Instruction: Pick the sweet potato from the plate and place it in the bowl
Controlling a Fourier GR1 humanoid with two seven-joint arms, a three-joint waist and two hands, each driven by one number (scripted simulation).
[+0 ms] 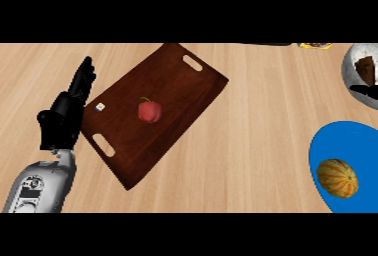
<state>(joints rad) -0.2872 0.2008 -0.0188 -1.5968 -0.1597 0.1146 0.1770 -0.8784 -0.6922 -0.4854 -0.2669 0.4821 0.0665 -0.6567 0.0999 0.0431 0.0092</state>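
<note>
Left forearm (40,187), grey, enters at the lower left edge and carries 1 black left hand (65,112), its fingers (83,75) straight and together, pointing up along the left side of a dark wooden tray (181,100) and holding nothing. Tray: 2 handle slots, lying askew on the wooden counter (251,150), with 1 red pepper (150,110) near its middle. Sweet potato (337,178): orange, streaked, resting on the blue plate (332,140) at the right edge, below a grey bowl (351,75) at the upper right.
</note>
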